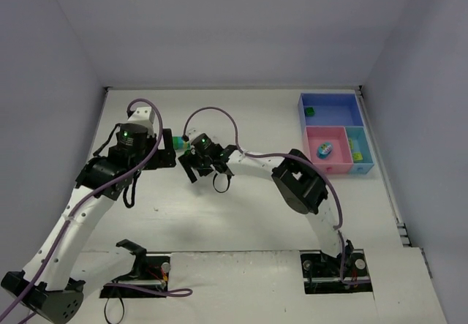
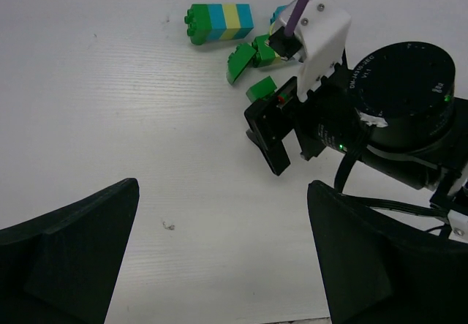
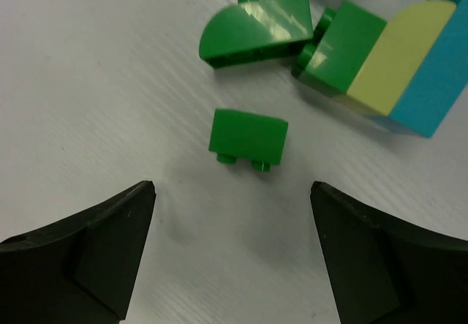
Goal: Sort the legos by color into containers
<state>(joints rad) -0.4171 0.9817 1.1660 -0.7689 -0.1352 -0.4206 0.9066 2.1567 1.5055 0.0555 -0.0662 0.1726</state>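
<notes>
Jaws stood wide open, empty, on left gripper [image 2: 223, 265] and right gripper [image 3: 230, 251]; few legos [image 1: 309, 112] sat in containers [image 1: 330, 95], most lay unsorted left of them.

A flat white matte tabletop [image 1: 256, 221] lies under soft light. Plain pale grey-lavender walls [image 1: 234, 24] enclose three sides.

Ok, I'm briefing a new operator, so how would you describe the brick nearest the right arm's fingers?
On the white table, look just ahead of the right arm's open fingers. The small green brick lies closest to them. Unlike the bigger curved green brick and the green-yellow-cyan stack behind it, it is squat, one colour and touches no other brick.
</notes>
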